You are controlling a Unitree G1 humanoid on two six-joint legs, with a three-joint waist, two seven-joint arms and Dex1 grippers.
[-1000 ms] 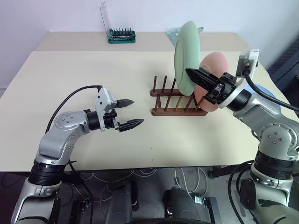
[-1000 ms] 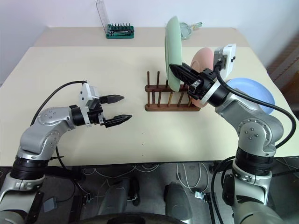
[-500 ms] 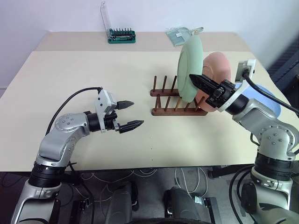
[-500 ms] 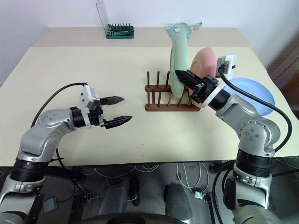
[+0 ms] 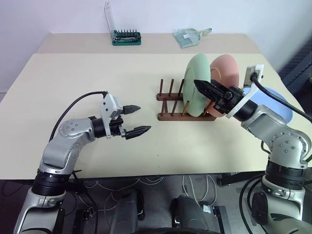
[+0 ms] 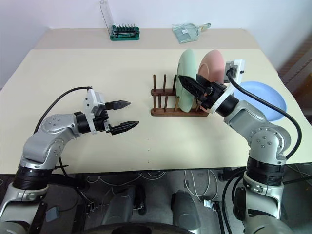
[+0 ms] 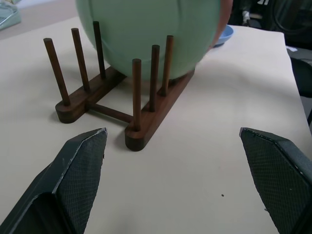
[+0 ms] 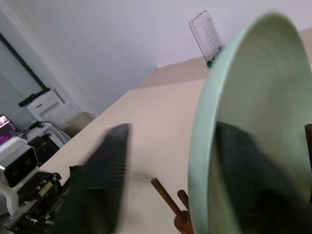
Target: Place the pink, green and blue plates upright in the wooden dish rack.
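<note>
The wooden dish rack (image 5: 186, 105) sits on the table (image 5: 73, 73) at about 2 o'clock from its centre. Two plates stand upright in it: the pink plate (image 5: 226, 73) in the rightmost slot and the green plate (image 5: 197, 85) in the slot just left of it, each rim wedged between pegs so it cannot roll. The blue plate (image 6: 268, 97) lies flat on the table at 3 o'clock of the rack, partly behind the right forearm, not yet racked.

The right gripper (image 6: 189, 87) straddles the green plate's rim, jaws apart, one finger on either face; the plate appears to rest on the rack alone, which fits a release.

The left gripper (image 5: 136, 119) hovers over bare table at 9 o'clock of the rack, jaws wide apart and holding nothing, well clear of the work.

A green bit case (image 5: 127, 37) and a clear dustpan (image 5: 187, 36) lie along the far edge at 12 o'clock, uninvolved.
</note>
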